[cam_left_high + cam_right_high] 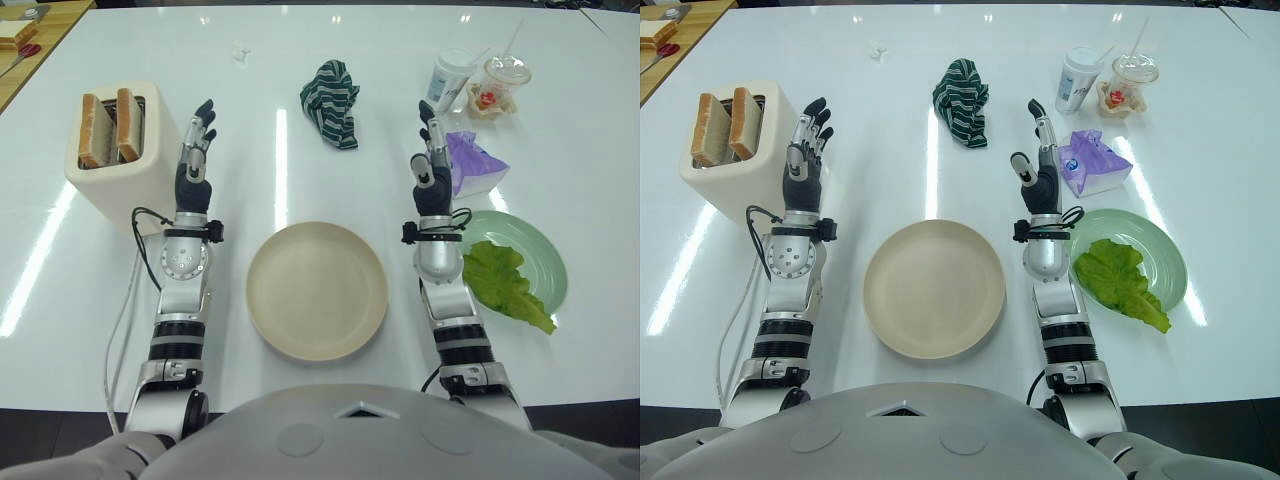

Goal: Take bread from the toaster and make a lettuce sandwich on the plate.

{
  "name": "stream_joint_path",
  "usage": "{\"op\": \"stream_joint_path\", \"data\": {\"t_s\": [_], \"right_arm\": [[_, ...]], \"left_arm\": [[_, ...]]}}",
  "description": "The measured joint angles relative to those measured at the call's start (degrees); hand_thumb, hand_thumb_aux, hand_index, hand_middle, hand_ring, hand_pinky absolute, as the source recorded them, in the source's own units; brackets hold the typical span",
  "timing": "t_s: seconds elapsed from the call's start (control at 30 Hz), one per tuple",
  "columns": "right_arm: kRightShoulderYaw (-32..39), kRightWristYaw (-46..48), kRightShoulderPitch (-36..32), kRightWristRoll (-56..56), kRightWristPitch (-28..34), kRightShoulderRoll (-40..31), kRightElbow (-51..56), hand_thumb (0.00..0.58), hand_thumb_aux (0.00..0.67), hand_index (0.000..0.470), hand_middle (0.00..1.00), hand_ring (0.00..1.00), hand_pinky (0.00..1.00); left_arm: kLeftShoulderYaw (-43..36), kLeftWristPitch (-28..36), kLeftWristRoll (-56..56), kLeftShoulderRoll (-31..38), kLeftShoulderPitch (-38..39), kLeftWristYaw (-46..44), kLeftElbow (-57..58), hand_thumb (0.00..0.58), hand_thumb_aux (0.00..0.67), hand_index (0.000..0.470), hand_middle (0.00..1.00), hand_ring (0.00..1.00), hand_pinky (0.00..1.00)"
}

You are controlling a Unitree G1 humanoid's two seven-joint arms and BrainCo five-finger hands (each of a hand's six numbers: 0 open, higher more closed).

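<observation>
2 silver, black-banded arms [178,325] with dark hands [193,168].

Bright, lit from ovhd. Long glare streaks on table [580,150], small spots at far edge; shadows faint, soft.

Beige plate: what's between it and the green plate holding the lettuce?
The robot's right forearm stretches between the beige plate and the green plate; nothing else sits in that gap. Both eye views show it.

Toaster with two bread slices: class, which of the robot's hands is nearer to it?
Left. The left hand stands open just beside the toaster, on the side facing the cream plate; the right hand is beyond that plate, by the lettuce.
</observation>
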Motion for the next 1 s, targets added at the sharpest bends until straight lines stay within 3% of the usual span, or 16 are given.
{"op": "stream_joint_path", "data": {"t_s": [0.77, 0.93, 1.0], "right_arm": [[0.02, 0.51, 0.0, 0.0, -0.05, 0.02, 0.11, 0.0, 0.0, 0.0, 0.0, 0.0, 0.0], [0.23, 0.57, -0.02, -0.03, -0.05, 0.06, -0.04, 0.0, 0.0, 0.0, 0.0, 0.0, 0.0], [0.38, 0.62, -0.03, -0.04, -0.06, 0.1, -0.14, 0.0, 0.0, 0.0, 0.0, 0.0, 0.0]], "left_arm": [[0.02, 0.04, 0.04, 0.01, 0.42, 0.14, -0.27, 0.0, 0.0, 0.0, 0.0, 0.0, 0.0], [0.96, 0.83, 4.69, 1.32, 1.99, 1.37, -12.21, 0.0, 0.0, 0.0, 0.0, 0.0, 0.0], [5.23, 1.39, 10.1, 5.02, 2.04, 2.31, -21.66, 0.0, 0.0, 0.0, 0.0, 0.0, 0.0]]}}
